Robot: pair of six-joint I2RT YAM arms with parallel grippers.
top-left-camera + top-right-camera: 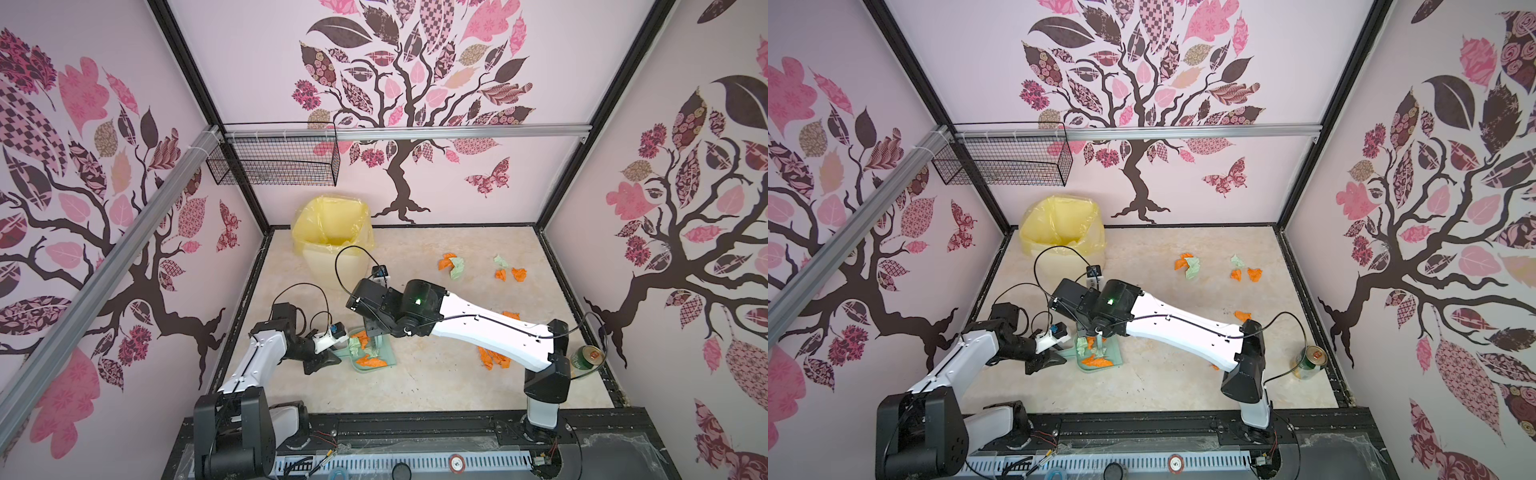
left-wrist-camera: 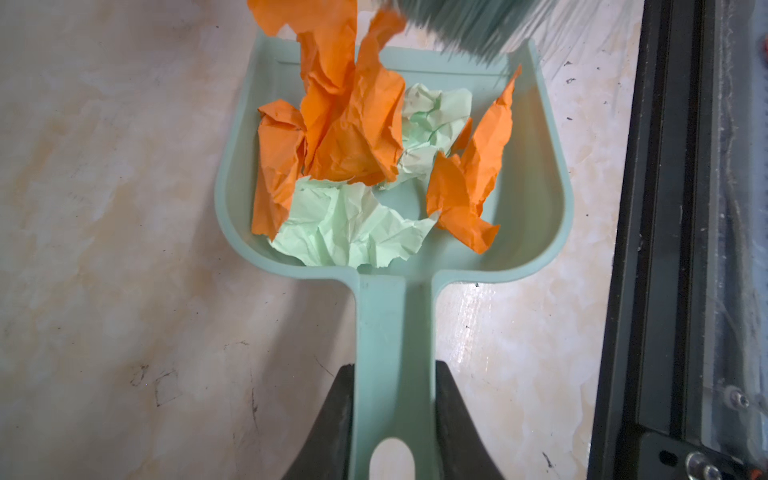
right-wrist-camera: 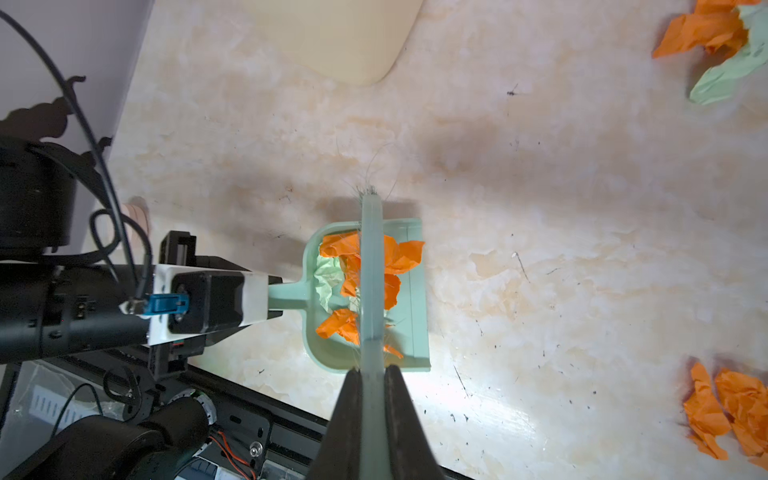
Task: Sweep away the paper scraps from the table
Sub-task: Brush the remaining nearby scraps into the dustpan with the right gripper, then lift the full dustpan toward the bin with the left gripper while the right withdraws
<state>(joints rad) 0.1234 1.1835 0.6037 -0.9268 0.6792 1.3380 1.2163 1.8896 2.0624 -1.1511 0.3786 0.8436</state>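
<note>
Paper scraps (image 2: 353, 166) are partly sitting in the dustpan (image 2: 536, 199). The rest are lying loose on the table (image 1: 415, 386): a near pile (image 1: 492, 357) under the right arm, more (image 1: 453, 264) toward the back wall. Left gripper (image 2: 395, 370) is pinching the dustpan handle. Right gripper (image 3: 372, 376) is clamping the brush (image 3: 371, 266) above the dustpan. Dustpan mouth is facing the near pile across bare table, and the right arm is nearer. Bin (image 1: 332, 237) is standing behind.

The dustpan (image 3: 415, 311) and brush (image 3: 371, 270) fill the gap between the left end effector (image 2: 395, 365) and the right end effector (image 3: 371, 374). The bin (image 1: 320, 262) stands beyond the right one. The tabletop (image 1: 436, 374) on its arm's side is open as far as the loose scraps (image 1: 494, 358).
</note>
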